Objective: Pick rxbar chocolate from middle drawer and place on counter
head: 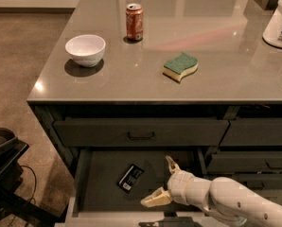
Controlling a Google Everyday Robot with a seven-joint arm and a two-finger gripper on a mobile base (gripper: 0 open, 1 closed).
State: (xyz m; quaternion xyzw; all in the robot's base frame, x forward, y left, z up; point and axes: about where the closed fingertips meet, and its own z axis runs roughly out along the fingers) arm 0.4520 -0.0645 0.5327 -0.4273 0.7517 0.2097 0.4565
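The rxbar chocolate point(131, 177), a small black wrapper with a white label patch, lies flat on the dark floor of the open middle drawer point(101, 174). My gripper point(161, 182) is open inside the drawer, just right of the bar and apart from it. One pale finger points up toward the back and the other point(155, 200) points left near the drawer's front edge. The white arm point(235, 203) reaches in from the lower right. The glossy grey-brown counter point(131, 74) sits above the drawers.
On the counter stand a white bowl point(85, 49), a red soda can point(134, 21), a green-and-yellow sponge point(180, 66) and a white container point(280, 20) at the right edge. A closed drawer point(141, 132) with a bar handle sits above the open one. Dark equipment point(4, 160) stands at the left.
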